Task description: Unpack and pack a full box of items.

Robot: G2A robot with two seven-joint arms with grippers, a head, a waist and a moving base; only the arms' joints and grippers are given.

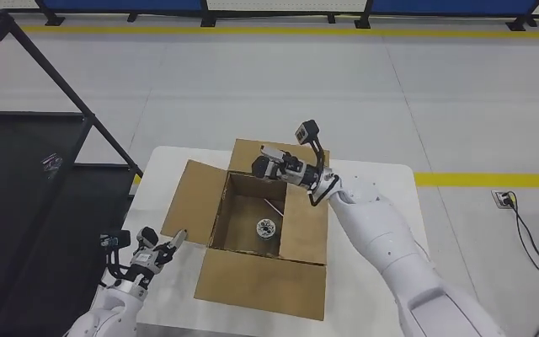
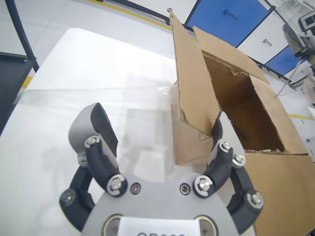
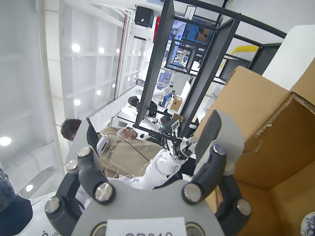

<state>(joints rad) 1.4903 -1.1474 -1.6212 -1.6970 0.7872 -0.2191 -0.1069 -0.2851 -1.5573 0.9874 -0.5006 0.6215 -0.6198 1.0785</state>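
On smooth white table (image 1: 173, 168), rectangular cardboard box (image 1: 261, 285)

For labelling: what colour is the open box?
Plain brown cardboard box, best in top view.

The left gripper (image 2: 157, 119) hangs low, fingers spread; the right gripper (image 3: 151, 121), likewise spread, is held farther forward.

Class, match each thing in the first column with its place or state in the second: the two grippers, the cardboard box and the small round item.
Column one:
1. left gripper
2. right gripper
3. cardboard box
4. small round item

Column two:
A. on the box's floor
B. open, by the box's side flap
C. open, above the box's far flap
D. on the white table, flaps spread

Pairs: 1-B, 2-C, 3-D, 4-A.
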